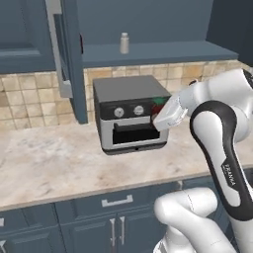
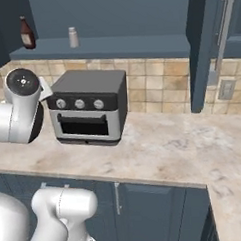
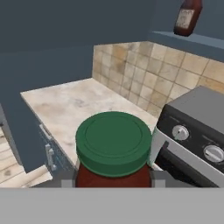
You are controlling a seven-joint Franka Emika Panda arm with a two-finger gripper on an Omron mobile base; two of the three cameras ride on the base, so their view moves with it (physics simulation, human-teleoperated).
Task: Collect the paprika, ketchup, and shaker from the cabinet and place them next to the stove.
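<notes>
The paprika, a dark red jar with a green lid, sits between the fingers of my gripper, which is shut on it. In the left base view, a bit of the jar peeks out behind my white hand, in front of the toaster oven's right side and above the counter. The ketchup bottle stands at the left end of the open cabinet's shelf, also seen in the hand view. The shaker stands on the same shelf, right of the bottle, upright. The stove is out of view.
A silver-and-black toaster oven stands on the marble counter against the tiled wall, under the shelf. The cabinet door hangs open left of the oven. Bare counter stretches away on both sides of the oven.
</notes>
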